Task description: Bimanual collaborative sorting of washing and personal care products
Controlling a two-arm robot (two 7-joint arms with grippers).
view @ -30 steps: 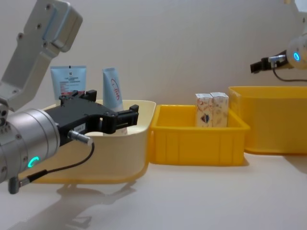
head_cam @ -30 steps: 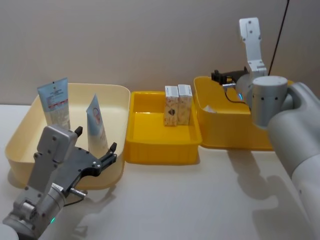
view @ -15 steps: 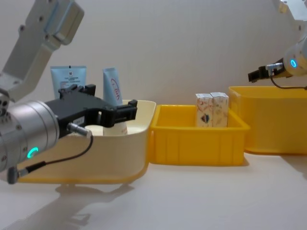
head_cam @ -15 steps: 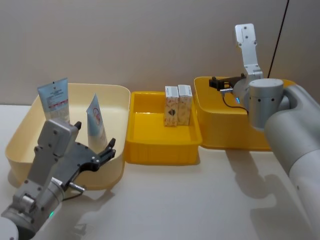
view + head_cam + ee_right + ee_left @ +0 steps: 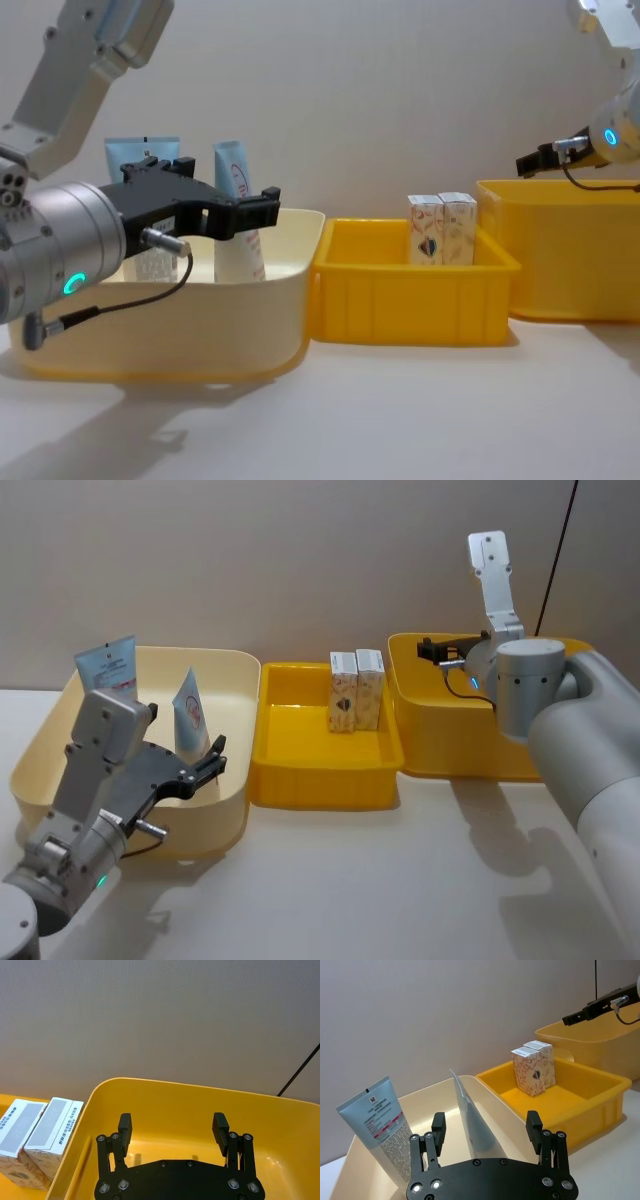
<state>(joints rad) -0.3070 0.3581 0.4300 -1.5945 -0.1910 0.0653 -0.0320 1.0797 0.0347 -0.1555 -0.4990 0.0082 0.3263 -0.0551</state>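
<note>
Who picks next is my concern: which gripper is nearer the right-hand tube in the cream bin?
Left. The left gripper hangs open in front of the right-hand tube, over the cream bin; the right gripper is open above the deep yellow bin, two bins away.

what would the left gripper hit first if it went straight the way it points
Probably the nearer pale-blue tube in the cream bin, centred ahead of the open left gripper; depth unclear.
</note>
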